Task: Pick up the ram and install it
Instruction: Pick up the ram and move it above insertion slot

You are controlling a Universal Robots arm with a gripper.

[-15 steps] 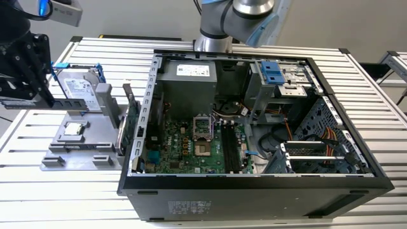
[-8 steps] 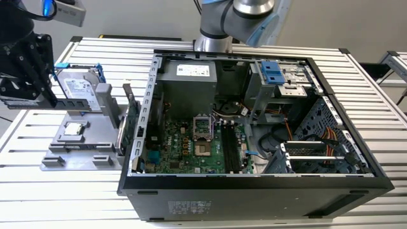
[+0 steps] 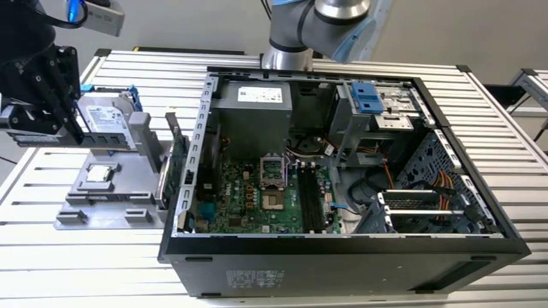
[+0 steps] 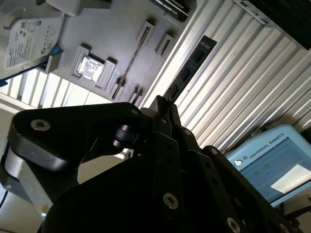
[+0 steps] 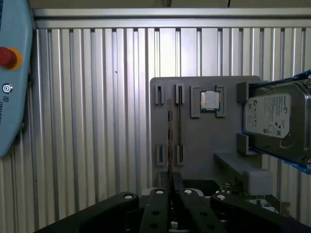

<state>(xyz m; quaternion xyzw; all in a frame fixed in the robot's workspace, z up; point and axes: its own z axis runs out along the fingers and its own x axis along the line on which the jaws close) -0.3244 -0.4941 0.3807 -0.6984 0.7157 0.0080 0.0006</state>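
Your hand is closed on the ram, gripping it near its middle. In the first wrist view the fingers pinch the stick from both sides, and you see it edge-on as a thin line. In the second wrist view it sticks out past the fingertips, dark chips in a row along its face. In the exterior view the ram is held level in the air, clear of the grey fixture below it and just in front of the hard drive, which leans at the fixture's back in its blue bracket. A CPU sits flat in its pocket on the fixture, near the ram but not touching it. A green card stands on edge at the fixture's side nearest the case. The fixture sits on the ribbed metal worktop. The open case lies to the exterior view's right of the fixture, motherboard facing up; the ram is outside it, well apart from the board. A pendant with a red button lies on the worktop.
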